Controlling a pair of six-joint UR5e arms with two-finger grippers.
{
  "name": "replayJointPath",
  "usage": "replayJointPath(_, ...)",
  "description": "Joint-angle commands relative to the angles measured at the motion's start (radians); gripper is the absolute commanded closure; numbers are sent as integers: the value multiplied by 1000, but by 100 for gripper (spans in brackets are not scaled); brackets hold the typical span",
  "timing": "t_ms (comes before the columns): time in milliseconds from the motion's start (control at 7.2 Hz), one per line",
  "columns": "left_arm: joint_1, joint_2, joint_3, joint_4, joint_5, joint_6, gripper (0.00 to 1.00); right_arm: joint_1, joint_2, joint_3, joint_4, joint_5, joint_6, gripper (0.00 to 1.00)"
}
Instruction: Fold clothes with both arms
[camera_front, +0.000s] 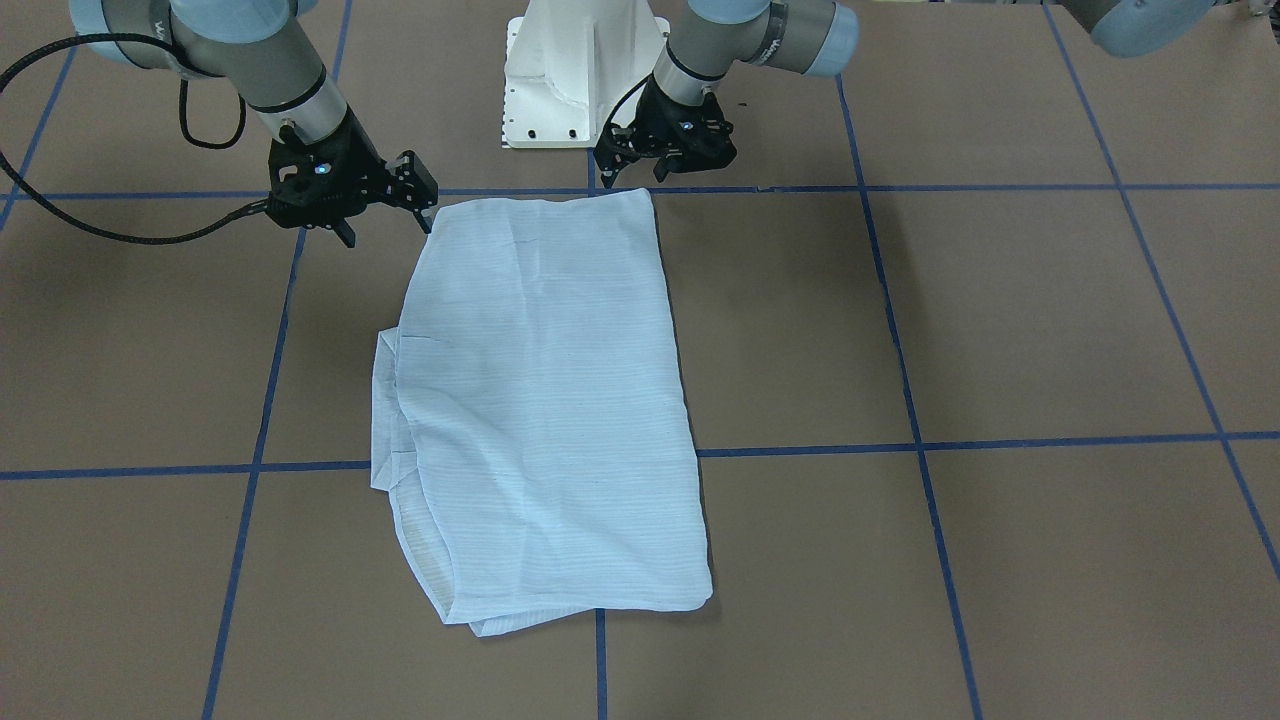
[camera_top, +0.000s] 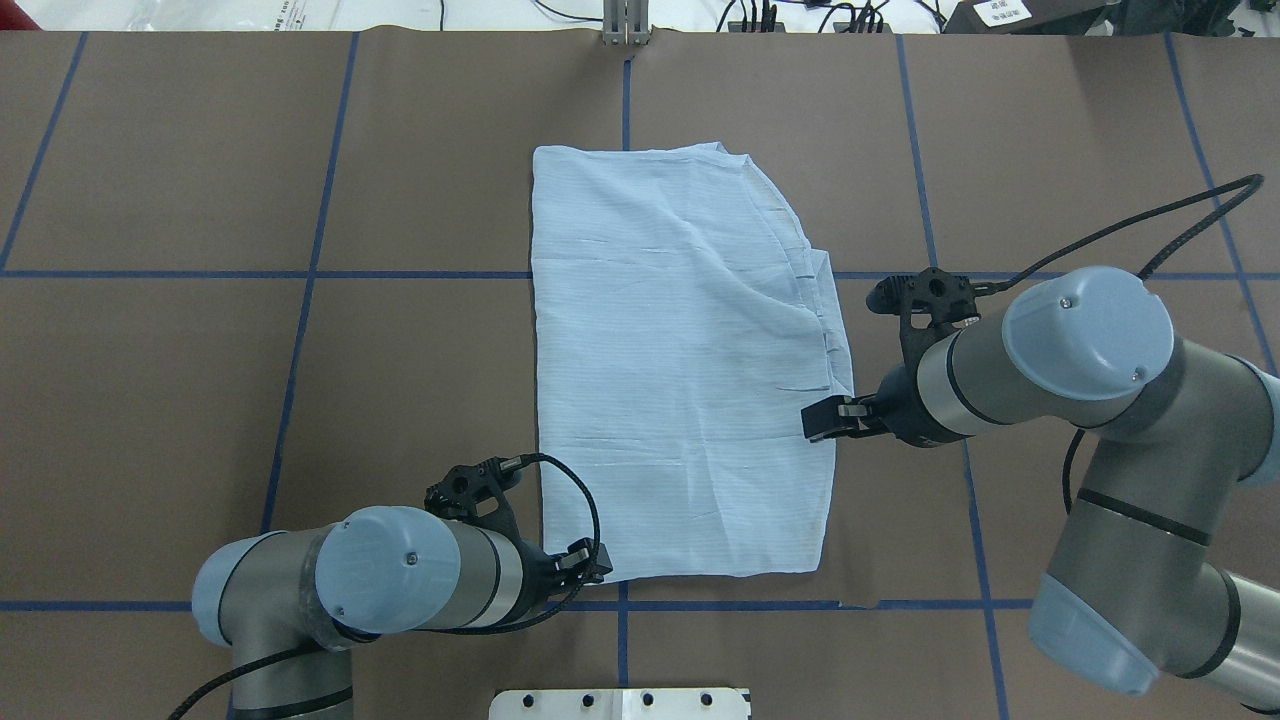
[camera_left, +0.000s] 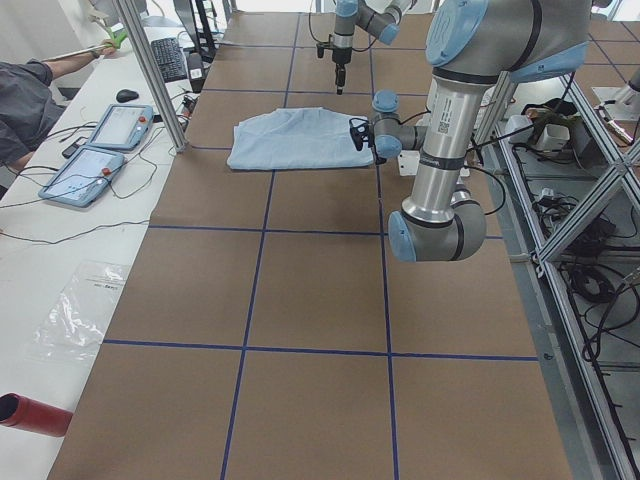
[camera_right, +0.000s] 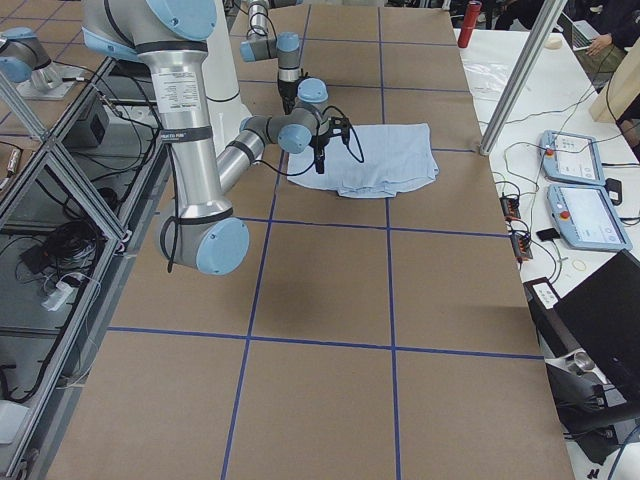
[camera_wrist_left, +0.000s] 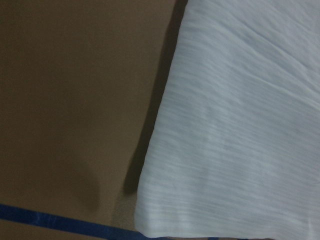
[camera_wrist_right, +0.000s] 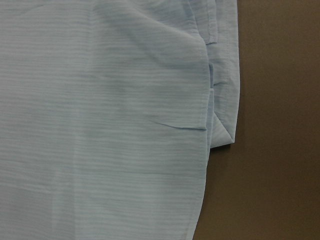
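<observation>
Though faint overhead, shirt (camera_wrist_right: 100, 125) layers crisp from right wrist.

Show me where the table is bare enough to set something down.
Free: the table on the robot's left of the shirt, and the far right corner. Crowded: the shirt's near half, between left gripper and right gripper.

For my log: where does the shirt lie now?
In the overhead view the folded shirt lies flat mid-table, left gripper by its near-left corner, right gripper by its right edge.
</observation>
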Motion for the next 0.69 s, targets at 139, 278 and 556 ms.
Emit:
replayJointPath(139, 4, -5, 27, 4, -1, 0, 35, -1, 0, -1, -1, -6, 1, 0)
replayJointPath(278, 4, -5, 27, 4, -1, 0, 37, -1, 0, -1, -1, -6, 1, 0)
replayJointPath(556, 3, -8, 29, 5, -1, -2, 40, -1, -1, -7, -1, -6, 0, 0)
